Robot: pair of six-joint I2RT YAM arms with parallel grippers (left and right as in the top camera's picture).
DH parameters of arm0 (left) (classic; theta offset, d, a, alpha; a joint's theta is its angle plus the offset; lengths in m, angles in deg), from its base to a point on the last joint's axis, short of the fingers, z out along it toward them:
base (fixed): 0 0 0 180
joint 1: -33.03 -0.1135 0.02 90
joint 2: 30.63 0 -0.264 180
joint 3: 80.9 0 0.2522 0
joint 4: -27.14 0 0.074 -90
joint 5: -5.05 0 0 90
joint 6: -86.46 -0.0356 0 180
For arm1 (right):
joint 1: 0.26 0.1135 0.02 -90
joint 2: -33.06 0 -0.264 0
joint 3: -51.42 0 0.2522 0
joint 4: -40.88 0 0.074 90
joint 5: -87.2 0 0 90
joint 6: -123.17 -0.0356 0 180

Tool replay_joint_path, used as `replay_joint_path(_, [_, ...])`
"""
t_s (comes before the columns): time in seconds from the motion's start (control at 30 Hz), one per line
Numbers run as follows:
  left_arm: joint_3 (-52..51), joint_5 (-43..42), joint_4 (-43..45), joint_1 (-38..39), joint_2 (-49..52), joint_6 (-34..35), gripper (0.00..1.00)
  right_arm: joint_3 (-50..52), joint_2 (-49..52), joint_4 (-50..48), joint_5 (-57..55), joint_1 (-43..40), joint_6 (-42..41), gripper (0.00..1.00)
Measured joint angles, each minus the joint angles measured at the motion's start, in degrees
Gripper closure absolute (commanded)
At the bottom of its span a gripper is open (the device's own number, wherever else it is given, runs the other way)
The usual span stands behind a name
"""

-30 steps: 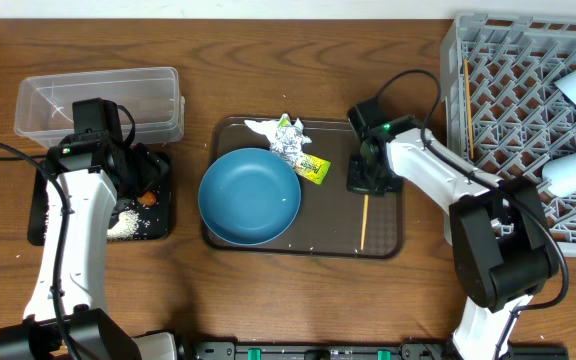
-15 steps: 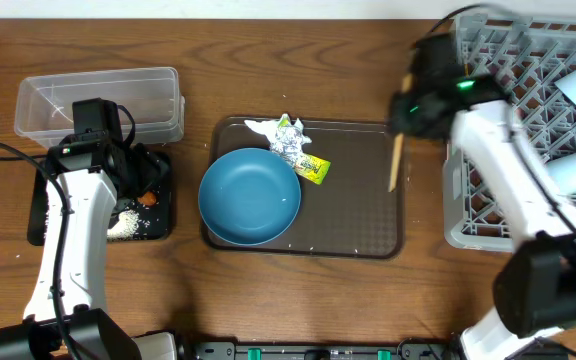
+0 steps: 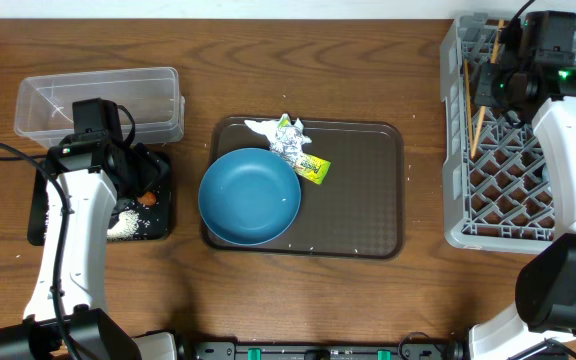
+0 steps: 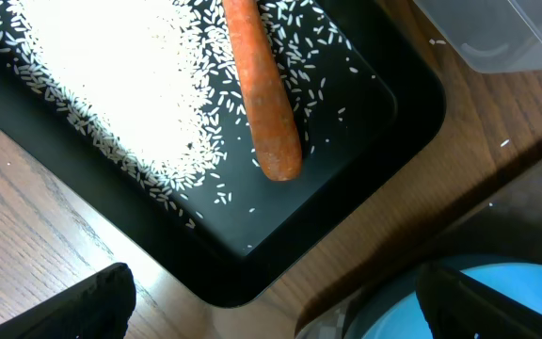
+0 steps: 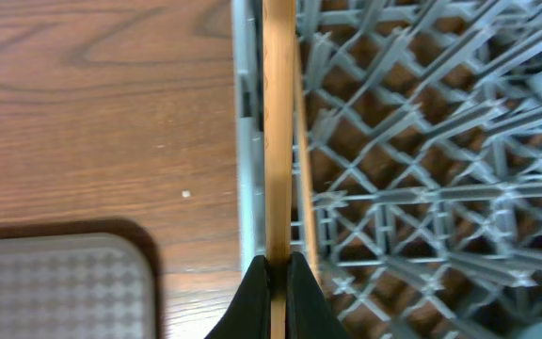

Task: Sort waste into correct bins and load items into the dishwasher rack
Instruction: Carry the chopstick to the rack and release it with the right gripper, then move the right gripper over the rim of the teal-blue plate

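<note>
1. My right hand (image 3: 489, 90) is clamped on one chopstick (image 3: 479, 130). The right wrist view shows both fingertips pinched around its middle, with the stick (image 5: 278, 132) running straight away from the camera.
2. Change: a second ago this hand was down on the brown tray (image 3: 363, 200) at the chopstick. Half a second ago it was mid-swing between tray and rack. Now it is over the back left part of the rack (image 3: 458, 200).
3. The held stick lies along the inside of the rack's left wall (image 5: 245, 141). I can't tell if it touches the grid.
4. A second chopstick (image 3: 467, 105) lies in the rack just left of the held one, same spot as before.
5. The right side of the brown tray no longer has a chopstick on it.
6. The left hand (image 3: 140, 172) hasn't moved in either earlier frame. It hovers over the black tray (image 3: 38, 225), fingers spread apart, holding nothing (image 4: 276, 306).
7. The rice (image 4: 111, 75) and the carrot stick (image 4: 263, 94) sit in the black tray (image 4: 346, 179), the carrot a little apart from the rice pile. No change.
8. The clear tub (image 3: 98, 100) is on the desk (image 3: 418, 290) right behind the black tray, unchanged.
9. The blue bowl (image 3: 250, 196) is on the left of the brown tray. The foil (image 3: 288, 145), wrapper (image 3: 314, 168) and paper scrap (image 3: 261, 127) are bunched at its far rim. All unmoved.
</note>
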Motion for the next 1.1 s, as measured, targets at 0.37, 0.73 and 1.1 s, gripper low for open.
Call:
replay_joint_path(0.37, [0.00, 0.00, 0.00, 0.00, 0.00, 0.00, 0.02, 0.00, 0.24, -0.79, -2.45, -1.16, 4.37, 0.92])
replay_joint_path(0.73, [0.00, 0.00, 0.02, 0.00, 0.00, 0.00, 0.02, 0.00, 0.48, 0.46, -2.84, -1.29, 4.74, 0.69])
replay_joint_path(1.1, [0.00, 0.00, 0.02, 0.00, 0.00, 0.00, 0.02, 0.00, 0.04, 3.98, 5.79, 0.00, 2.78, 0.18])
